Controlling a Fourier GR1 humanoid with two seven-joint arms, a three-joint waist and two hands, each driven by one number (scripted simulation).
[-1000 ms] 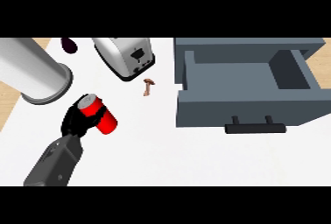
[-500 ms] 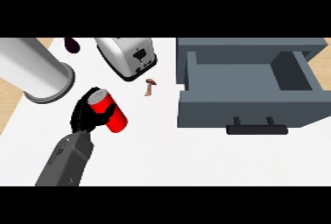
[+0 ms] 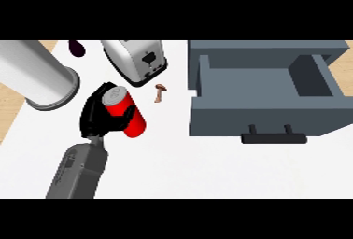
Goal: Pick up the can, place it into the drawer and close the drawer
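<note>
Bench (image 3: 207,163): white top, seen steeply from above, with a strip of wood-coloured surface along its left edge.

Can (image 3: 125,113): red body with a silver top. It lies tilted, top end toward the upper left, at the left centre of the bench. It is well apart from the drawer and outside it.

Left hand (image 3: 98,116): black, at the end of a grey forearm (image 3: 78,172) that enters from the lower edge at the left. Its fingers are curled round the can from the left side, and the thumb crosses the can's red body. The hand is clamped on the can. Whether the can is lifted or rests on the bench cannot be told from this view.

Right hand: does not show in the head view.

Drawer (image 3: 265,93): grey, at the upper right, pulled open. Its inner compartment is exposed and shows grey floor and walls. A dark handle (image 3: 273,137) sits on the front panel, facing the lower edge of the view.

Other items: a large silver cylinder (image 3: 38,74) stands at the upper left, near the can. A silver toaster (image 3: 137,60) stands at the top centre, between the cylinder and the drawer. A small brown object (image 3: 160,93) lies on the bench between the toaster and the drawer; its kind cannot be told. A dark purple object (image 3: 76,47) shows at the top edge, left of the toaster.
</note>
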